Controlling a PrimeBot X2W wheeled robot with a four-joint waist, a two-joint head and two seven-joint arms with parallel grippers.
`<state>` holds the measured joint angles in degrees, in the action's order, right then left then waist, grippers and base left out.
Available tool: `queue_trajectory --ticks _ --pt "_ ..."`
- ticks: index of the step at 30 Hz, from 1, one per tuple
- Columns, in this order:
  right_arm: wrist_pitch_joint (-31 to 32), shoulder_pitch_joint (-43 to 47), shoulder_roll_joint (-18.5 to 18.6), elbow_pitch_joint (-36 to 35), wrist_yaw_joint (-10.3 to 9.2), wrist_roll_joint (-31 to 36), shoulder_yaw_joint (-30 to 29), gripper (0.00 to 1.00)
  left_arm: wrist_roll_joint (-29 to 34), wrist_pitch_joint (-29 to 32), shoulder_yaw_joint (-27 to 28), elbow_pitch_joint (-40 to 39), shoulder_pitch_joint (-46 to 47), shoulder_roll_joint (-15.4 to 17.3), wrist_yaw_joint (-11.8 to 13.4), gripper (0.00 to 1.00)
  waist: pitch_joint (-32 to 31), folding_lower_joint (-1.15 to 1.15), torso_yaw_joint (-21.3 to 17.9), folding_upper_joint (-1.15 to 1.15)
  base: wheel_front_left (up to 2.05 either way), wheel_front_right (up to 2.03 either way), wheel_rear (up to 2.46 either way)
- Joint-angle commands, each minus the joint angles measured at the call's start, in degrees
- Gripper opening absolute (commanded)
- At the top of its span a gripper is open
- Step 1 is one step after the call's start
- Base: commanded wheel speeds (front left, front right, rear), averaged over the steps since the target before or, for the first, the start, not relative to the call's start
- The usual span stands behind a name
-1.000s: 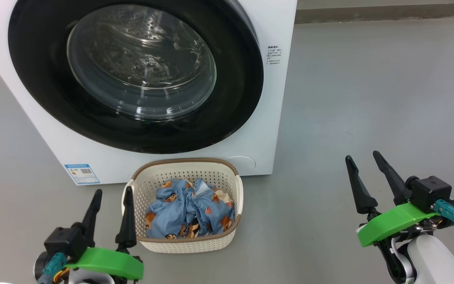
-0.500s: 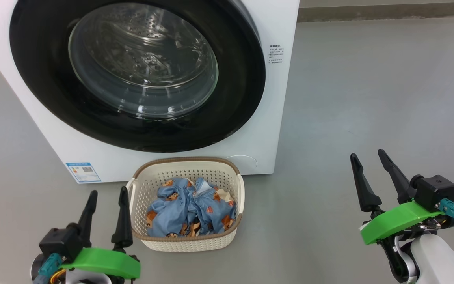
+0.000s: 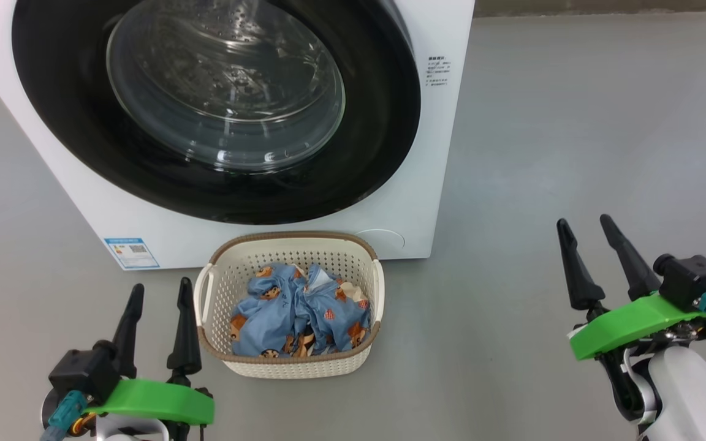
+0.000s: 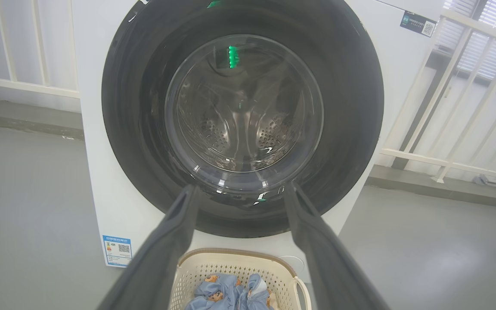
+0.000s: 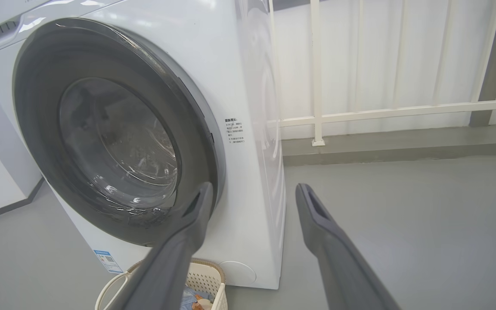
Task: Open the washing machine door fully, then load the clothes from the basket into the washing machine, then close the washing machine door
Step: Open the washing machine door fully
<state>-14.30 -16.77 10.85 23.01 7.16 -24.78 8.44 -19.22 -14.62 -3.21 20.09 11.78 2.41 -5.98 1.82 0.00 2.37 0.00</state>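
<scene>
The white washing machine (image 3: 432, 153) stands ahead with its round black washing machine door (image 3: 383, 110) shut flat against the front. Below it on the floor sits the cream basket (image 3: 295, 366), holding the light-blue bear-print clothes (image 3: 295, 315). My left gripper (image 3: 160, 293) is open just left of the basket, its fingers empty. My right gripper (image 3: 584, 223) is open over bare floor, far right of the basket. In the left wrist view the door (image 4: 347, 107) fills the middle, the basket (image 4: 235, 258) at the bottom. The right wrist view shows the door (image 5: 37, 107) from the side.
Grey floor (image 3: 573, 122) stretches to the right of the machine. A white railing (image 5: 403, 110) runs behind and beside the machine. A blue label (image 3: 132, 252) sits at the machine's lower left corner.
The head camera has tilted, so the machine and basket sit slightly higher in the picture. Both grippers stay open; the left one shows lower left, the right one a little higher.
</scene>
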Motion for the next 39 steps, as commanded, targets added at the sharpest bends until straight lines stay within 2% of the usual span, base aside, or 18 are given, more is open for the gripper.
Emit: queue_trajectory --ticks 1,10,11,13,14,15,21,32,39 --pt "-0.7 -2.6 0.9 -0.9 0.33 -0.5 0.5 1.0 -0.1 -0.4 1.7 -1.8 1.6 0.5 0.3 1.0 0.5 0.0 0.2 0.0 0.0 0.0 0.0" --pt "-0.7 -6.0 2.3 0.0 0.33 -2.9 0.6 1.0 0.3 -0.4 1.4 -1.9 2.3 0.5 0.3 1.0 2.2 0.0 1.1 0.0 0.0 0.0 0.0" --pt "-0.7 -6.5 2.4 0.0 0.33 -3.6 0.5 0.93 0.3 -0.4 1.4 -2.0 2.4 0.5 0.4 1.0 2.5 0.0 1.2 0.0 0.0 0.0 0.0" --pt "-0.7 -7.6 2.6 0.3 0.33 -4.7 0.3 0.31 0.4 -0.4 1.4 -2.2 2.7 0.5 0.6 1.0 3.1 0.0 1.6 0.0 0.0 0.0 0.0" --pt "-0.7 -8.1 2.9 0.5 0.33 -5.0 0.3 0.06 0.4 -0.4 1.4 -2.4 2.8 0.5 0.6 1.0 3.5 0.0 1.8 0.0 0.0 0.0 0.0" --pt "-0.7 -8.8 3.1 0.8 0.33 -5.5 0.3 0.0 0.4 -0.4 1.3 -2.5 2.9 0.5 0.7 1.0 3.8 0.0 2.0 0.0 0.0 0.0 0.0" --pt "-0.7 -13.1 4.5 1.8 0.33 -11.0 -0.2 0.0 0.3 -0.4 0.9 -3.0 3.6 0.5 0.8 1.0 5.9 0.0 3.3 0.0 0.0 0.0 0.0" --pt "1.4 -22.0 10.5 3.5 0.33 -28.5 2.7 0.0 -0.3 -0.4 -0.3 -3.8 5.3 0.5 0.8 1.0 10.1 0.0 5.8 0.0 0.0 0.0 0.0" --pt "7.8 -27.3 13.1 4.7 0.33 -42.9 3.9 0.0 -0.6 -0.4 -0.8 -4.8 6.6 0.5 0.8 1.0 12.7 0.0 7.2 0.0 0.0 0.0 0.0"
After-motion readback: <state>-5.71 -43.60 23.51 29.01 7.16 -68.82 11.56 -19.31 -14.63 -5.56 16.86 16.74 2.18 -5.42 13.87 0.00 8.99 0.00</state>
